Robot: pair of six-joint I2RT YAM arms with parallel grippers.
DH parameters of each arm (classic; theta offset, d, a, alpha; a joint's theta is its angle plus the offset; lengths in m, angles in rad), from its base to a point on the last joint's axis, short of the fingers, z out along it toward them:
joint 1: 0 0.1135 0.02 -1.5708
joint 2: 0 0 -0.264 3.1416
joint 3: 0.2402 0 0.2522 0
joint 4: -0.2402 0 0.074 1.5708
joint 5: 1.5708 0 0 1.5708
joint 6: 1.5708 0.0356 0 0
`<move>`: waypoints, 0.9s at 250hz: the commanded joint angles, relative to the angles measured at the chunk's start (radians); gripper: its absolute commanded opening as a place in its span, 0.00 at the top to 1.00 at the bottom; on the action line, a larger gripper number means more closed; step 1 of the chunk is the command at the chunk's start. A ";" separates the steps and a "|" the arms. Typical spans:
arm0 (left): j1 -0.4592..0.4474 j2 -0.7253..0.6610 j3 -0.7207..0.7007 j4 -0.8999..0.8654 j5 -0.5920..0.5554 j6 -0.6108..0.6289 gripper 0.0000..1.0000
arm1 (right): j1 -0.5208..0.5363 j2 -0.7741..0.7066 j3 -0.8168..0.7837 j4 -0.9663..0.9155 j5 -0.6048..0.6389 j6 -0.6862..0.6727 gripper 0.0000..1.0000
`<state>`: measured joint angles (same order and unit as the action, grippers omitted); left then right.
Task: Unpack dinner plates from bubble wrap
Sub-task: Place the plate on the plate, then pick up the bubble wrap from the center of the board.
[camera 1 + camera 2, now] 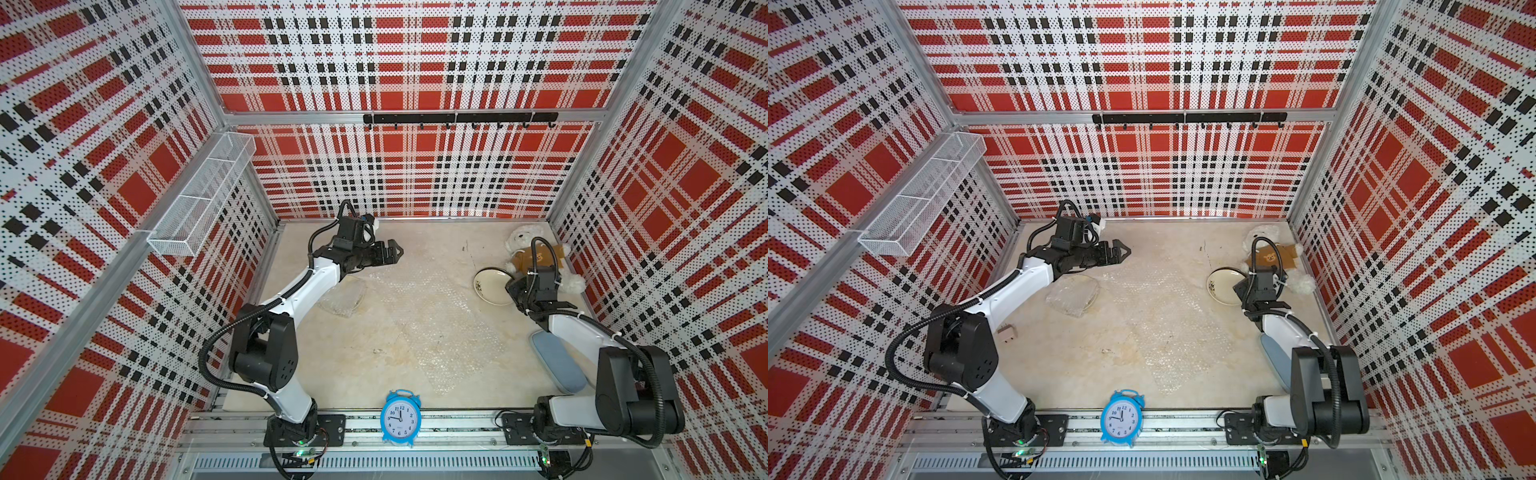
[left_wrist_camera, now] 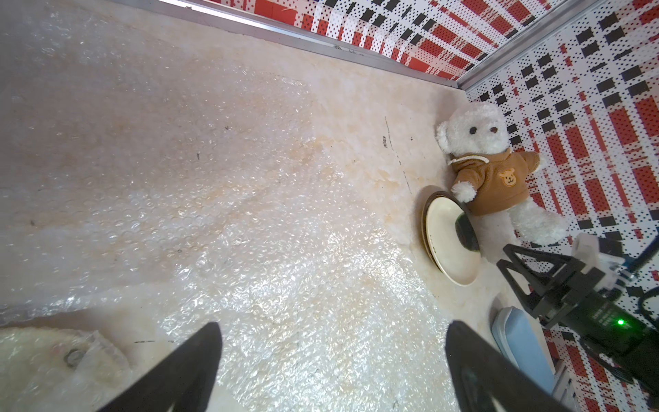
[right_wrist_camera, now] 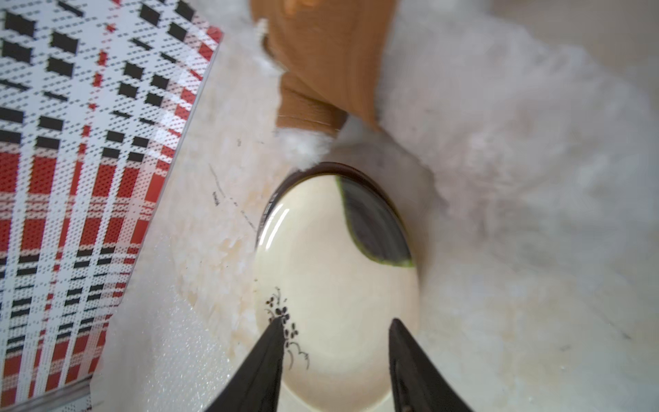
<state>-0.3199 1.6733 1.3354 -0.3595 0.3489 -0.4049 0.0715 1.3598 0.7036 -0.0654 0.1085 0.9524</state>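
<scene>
Remote session note. From above, the right gripper is covering one side of the cream plate (image 1: 488,286). In the right wrist view, the frame edge is cutting off the fingers (image 3: 264,364). A second plate (image 3: 331,167) is lying under the cream one, showing only a dark rim. I am not making out the dark, green-edged patch (image 3: 374,224) on top. The teddy bear (image 3: 499,142) is blurring there. The left arm (image 1: 307,286) is hiding part of the wrapped plate (image 1: 343,297). A blue-grey flat thing (image 1: 557,365) is lying half under the right arm, unidentified. Small brown object (image 1: 1007,332): too small to tell.
</scene>
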 commanded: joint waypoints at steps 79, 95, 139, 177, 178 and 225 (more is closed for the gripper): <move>-0.013 -0.233 -0.283 -0.024 -0.120 -0.220 0.01 | 0.200 0.102 0.277 -0.118 -0.124 -0.391 0.00; -0.045 -0.252 -0.329 -0.018 -0.123 -0.244 0.01 | 0.223 0.124 0.280 -0.097 -0.167 -0.403 0.00; -0.122 -0.251 -0.459 0.127 -0.062 -0.350 0.00 | 0.244 0.189 0.254 -0.016 -0.297 -0.377 0.00; -0.167 -0.203 -0.524 0.228 -0.040 -0.434 0.01 | 0.273 0.241 0.223 0.024 -0.362 -0.374 0.00; -0.168 -0.201 -0.524 0.228 -0.040 -0.435 0.01 | 0.273 0.242 0.222 0.025 -0.364 -0.374 0.00; -0.216 -0.150 -0.534 0.258 -0.046 -0.443 0.01 | 0.292 0.288 0.170 0.065 -0.401 -0.360 0.00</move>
<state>-0.5106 1.5021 0.8127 -0.1787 0.2947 -0.8051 0.3496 1.6192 0.9005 -0.0654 -0.2420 0.5945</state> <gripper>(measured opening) 0.993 0.998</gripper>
